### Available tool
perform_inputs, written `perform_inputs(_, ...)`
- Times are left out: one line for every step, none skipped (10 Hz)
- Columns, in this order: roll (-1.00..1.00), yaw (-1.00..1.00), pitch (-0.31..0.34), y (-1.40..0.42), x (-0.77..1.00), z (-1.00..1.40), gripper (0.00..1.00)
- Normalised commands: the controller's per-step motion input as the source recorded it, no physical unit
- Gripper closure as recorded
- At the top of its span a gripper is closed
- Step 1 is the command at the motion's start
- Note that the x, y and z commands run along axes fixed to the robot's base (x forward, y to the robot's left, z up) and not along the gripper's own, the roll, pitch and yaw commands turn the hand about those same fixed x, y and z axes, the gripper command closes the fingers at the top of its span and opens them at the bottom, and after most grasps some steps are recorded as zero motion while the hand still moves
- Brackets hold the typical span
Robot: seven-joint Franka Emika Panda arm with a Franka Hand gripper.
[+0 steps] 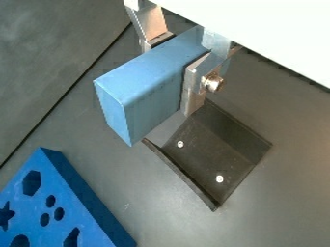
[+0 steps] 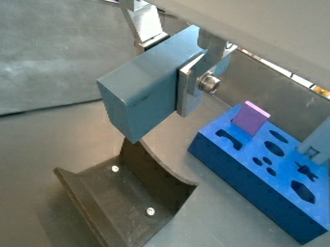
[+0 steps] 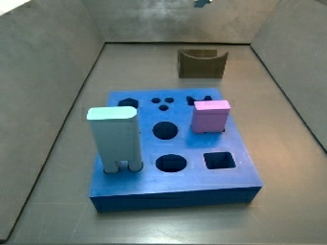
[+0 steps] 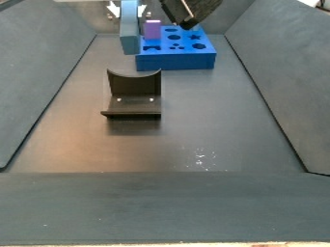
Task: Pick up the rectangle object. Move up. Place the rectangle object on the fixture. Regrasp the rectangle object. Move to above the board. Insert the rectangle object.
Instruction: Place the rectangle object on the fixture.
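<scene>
In both wrist views my gripper (image 1: 177, 60) (image 2: 171, 60) is shut on the rectangle object (image 1: 139, 92) (image 2: 145, 85), a pale blue slab clamped by its flat faces between the silver fingers. It hangs in the air above the fixture (image 1: 213, 145) (image 2: 129, 198), not touching it. A side view shows the slab (image 4: 129, 34) high over the dark fixture (image 4: 131, 96), with the gripper (image 4: 125, 12) at the frame's top edge. The blue board (image 3: 173, 153) (image 4: 187, 48) lies beyond the fixture (image 3: 201, 62); only a sliver of the gripper (image 3: 202, 3) shows there.
On the board stand a pink cube (image 3: 211, 117) (image 2: 252, 118) and a tall pale blue round-topped block (image 3: 113, 139). Sloping grey walls (image 3: 52, 115) close in the dark floor on both sides.
</scene>
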Motion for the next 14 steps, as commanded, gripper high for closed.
perform_inputs(-1.0,-0.06,0.006,0.07,0.13,-1.0,1.0)
perform_inputs(-1.0,-0.07,0.013,0.09,0.13,-1.0,1.0)
perform_inputs(-1.0,-0.07,0.044,0.09,0.14,-1.0,1.0)
perform_inputs(-1.0,-0.07,0.066,0.09,0.15,-1.0,1.0)
perform_inputs(-1.0,-0.08,0.095,0.11,0.17,-1.0,1.0)
perform_inputs(-1.0,-0.09,0.111,0.11,0.18,-1.0,1.0)
perform_inputs(-1.0,-0.12,0.143,0.12,0.19,-1.0,1.0)
perform_inputs(-1.0,-0.14,0.156,0.13,0.2,-1.0,1.0)
perform_inputs(-1.0,-0.17,0.184,0.11,0.17,-0.82,1.0)
perform_inputs(-0.92,-0.15,0.184,0.1,0.15,-0.65,1.0)
perform_inputs(-0.67,-0.16,0.157,0.08,0.12,-0.43,1.0)
perform_inputs(-0.51,-0.16,0.127,0.12,0.11,-0.37,1.0)
perform_inputs(-0.37,-0.15,0.059,0.16,0.08,-0.33,1.0)
perform_inputs(-0.32,-0.16,0.04,0.16,0.08,-0.33,1.0)
